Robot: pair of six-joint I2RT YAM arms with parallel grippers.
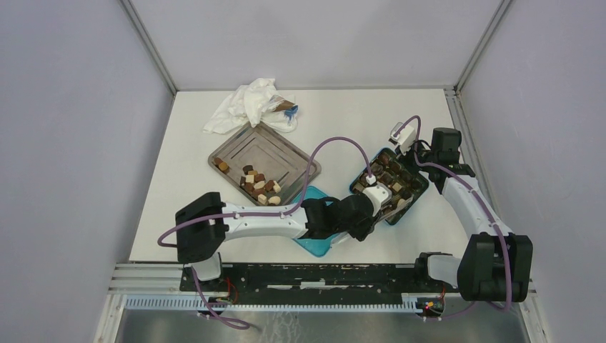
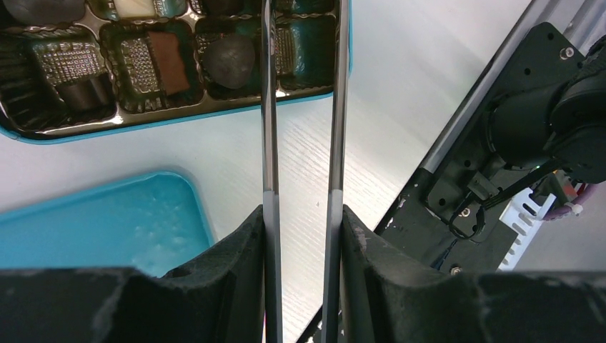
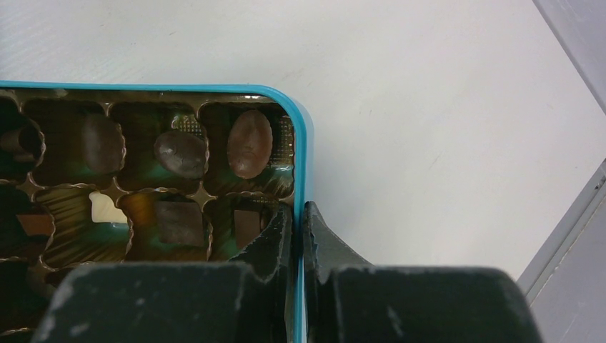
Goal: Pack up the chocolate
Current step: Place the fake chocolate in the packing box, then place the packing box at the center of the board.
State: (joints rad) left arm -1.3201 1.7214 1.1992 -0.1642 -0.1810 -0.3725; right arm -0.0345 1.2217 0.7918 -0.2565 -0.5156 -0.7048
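The right tool (image 3: 300,213) is clamping shut on the side wall of the teal box (image 3: 306,136) near its corner, one jaw inside and one outside, pinning it to the bench (image 3: 443,107). The left tool (image 2: 304,14) is hanging over the box's near corner. Its two thin blades are standing a narrow way apart with nothing showing between them. Their tips are running off the top of the wrist view, so I cannot tell whether a piece is pinched there.

Chocolates (image 3: 249,143) are sitting in most of the cups that show. A heap of loose chocolates (image 1: 261,187) is waiting on the metal tray (image 1: 243,146), well to the left. The lid (image 2: 107,221) is lying just beside the box, under the left arm.

The blades are working right next to filled cups, so an off-centre descent is likely to be nudging a neighbour out or denting the thin liner. The right tool's inner jaw is crowding a corner cup, and any shift risks crushing the piece there. The left arm, if swinging back towards the tray, could be dragging the lid along.
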